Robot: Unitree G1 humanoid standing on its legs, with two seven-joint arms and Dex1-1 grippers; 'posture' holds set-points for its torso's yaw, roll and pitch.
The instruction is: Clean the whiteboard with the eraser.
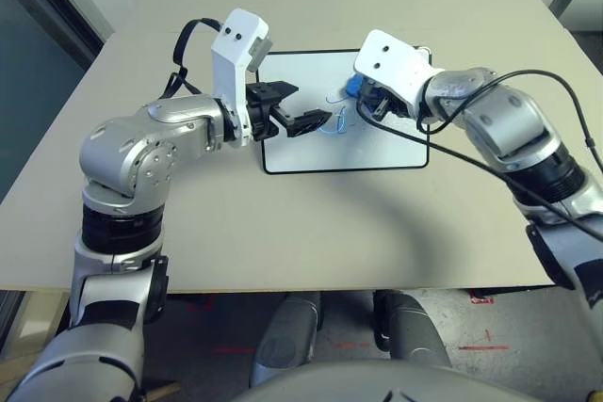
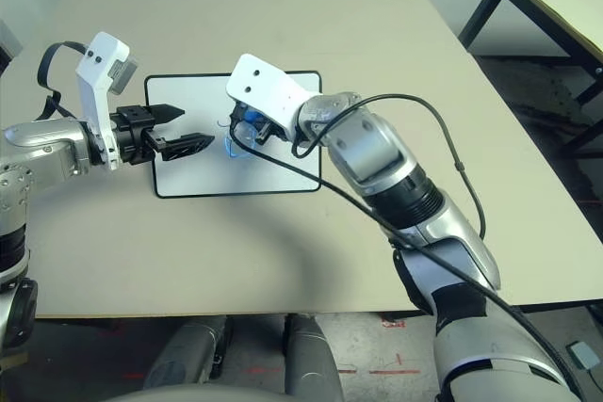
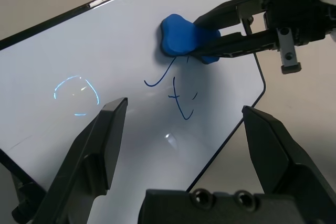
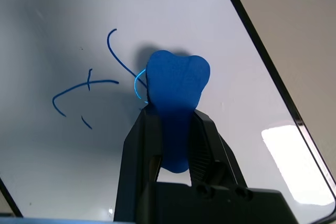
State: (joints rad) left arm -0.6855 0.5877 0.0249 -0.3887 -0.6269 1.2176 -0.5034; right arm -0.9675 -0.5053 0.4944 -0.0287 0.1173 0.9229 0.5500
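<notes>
eraser point(image 4: 176, 90) sits pinched at its waist in right gripper point(image 4: 176, 145), tip on whiteboard point(image 1: 377, 143) by the blue scribbles. looks light, soft foam, so waist grip suits. left gripper point(image 3: 184, 145) hangs open over board.

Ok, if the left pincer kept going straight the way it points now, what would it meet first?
Most likely the whiteboard surface, near the blue scribbles. The left pincer is open and angled down at the board. The eraser, held by the right pincer, lies farther along; depth is unclear.
</notes>
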